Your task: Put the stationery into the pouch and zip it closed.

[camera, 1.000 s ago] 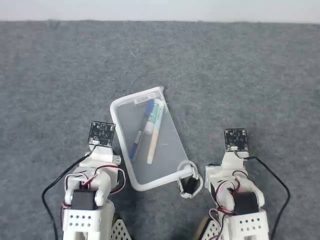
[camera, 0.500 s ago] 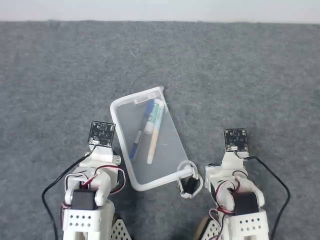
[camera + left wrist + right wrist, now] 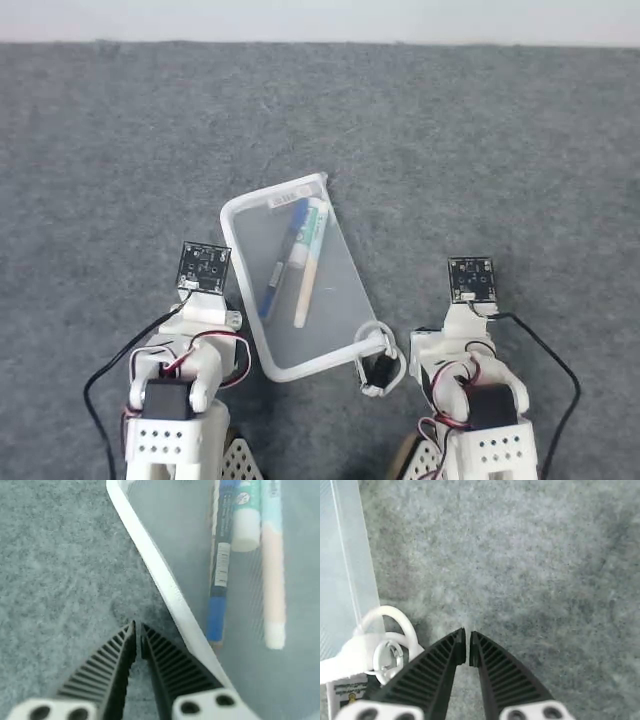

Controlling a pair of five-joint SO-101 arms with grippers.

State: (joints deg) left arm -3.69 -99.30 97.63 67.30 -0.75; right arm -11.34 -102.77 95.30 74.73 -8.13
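Wrist views — left gripper [image 3: 138, 626] and right gripper [image 3: 467, 632] each closed, empty, beside the pouch [image 3: 159, 580] — pens [image 3: 220, 565] inside.

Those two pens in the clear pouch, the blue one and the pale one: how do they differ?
The slim blue pen is thinner and darker than the thick pale peach-and-teal pen with white ends. The blue pen lies nearer the pouch edge on the left arm's side, while the pale pen lies more toward the pouch's middle. Both lie flat, side by side and roughly parallel, inside the translucent plastic pouch.
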